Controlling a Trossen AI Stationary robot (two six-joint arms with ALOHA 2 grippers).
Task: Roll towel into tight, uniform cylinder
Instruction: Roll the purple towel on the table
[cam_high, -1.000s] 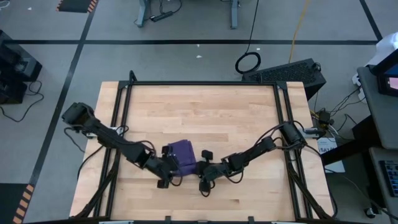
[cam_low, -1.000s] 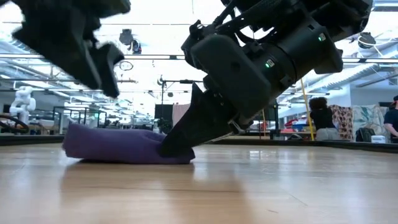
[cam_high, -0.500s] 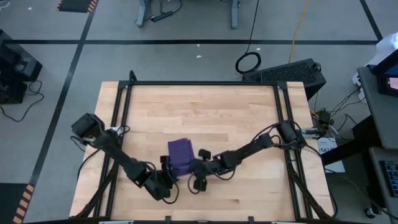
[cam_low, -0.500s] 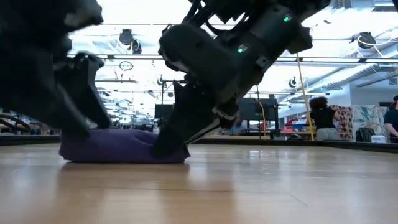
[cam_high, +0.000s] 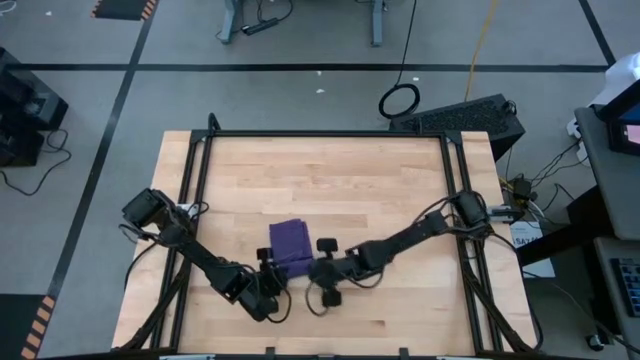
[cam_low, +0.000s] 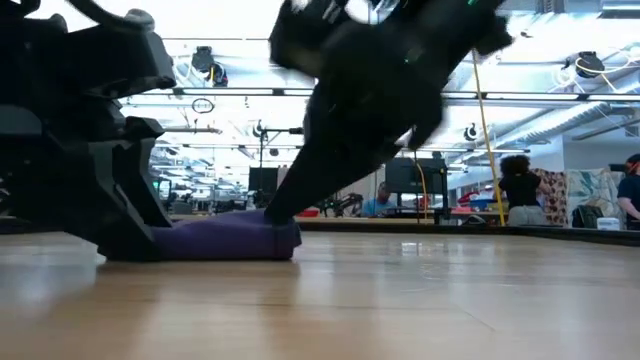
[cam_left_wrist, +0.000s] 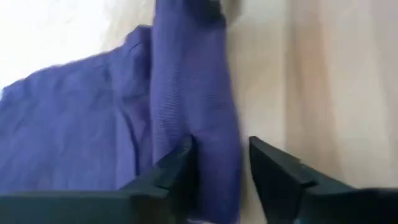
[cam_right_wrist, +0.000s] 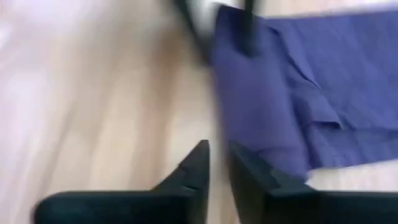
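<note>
The purple towel (cam_high: 291, 242) lies folded on the wooden table, a little toward the near side of the middle; it also shows in the low view (cam_low: 225, 240). My left gripper (cam_high: 271, 270) is low at the towel's near left corner and closing on a raised fold of it (cam_left_wrist: 221, 168). My right gripper (cam_high: 308, 268) stands at the towel's near right side, slanting down, its fingers nearly together (cam_right_wrist: 219, 168) with only wood between them. The white tag does not show. My left gripper has a long raised fold along the towel's edge (cam_left_wrist: 214, 155) between its two fingers. The fingers come in low from the table's near left and lie along the fold. The towel rests on the table. My right gripper's fingertips (cam_low: 280, 212) are at the towel's right end; I cannot tell whether they touch it.
A black frame (cam_high: 330, 133) runs round the tabletop. Bare wood lies on the far side of the towel (cam_high: 330, 180) and to its right. Beyond the table are a black case (cam_high: 465, 115) and cables on the floor. People show far off in the low view (cam_low: 520, 190).
My left gripper has gone down to the table at the towel's near left corner. My right gripper's tip has risen from the table to the towel's top. The towel has stayed about as wide.
</note>
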